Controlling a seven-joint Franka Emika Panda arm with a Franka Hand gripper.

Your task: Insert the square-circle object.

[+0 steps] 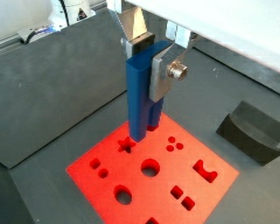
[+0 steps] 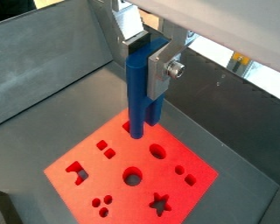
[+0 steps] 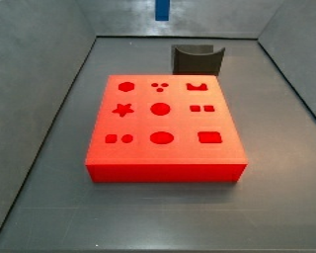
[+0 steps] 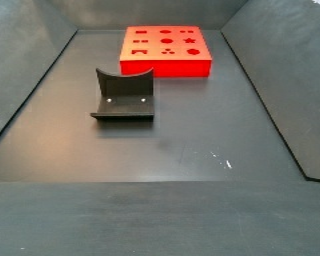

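Gripper fingers — brushed silver metal; square-circle object smooth matt blue plastic; red block — matt; floor dull grey, faintly scuffed.

Bright, even light; red block glows, perhaps overexposed; focus sharp.

One of each piece, and a red block full of cut-outs.
One gripper above the block, one blue square-circle object, one red block, one dark grey curved holder; the block's top shows thirteen shaped holes in a side view.
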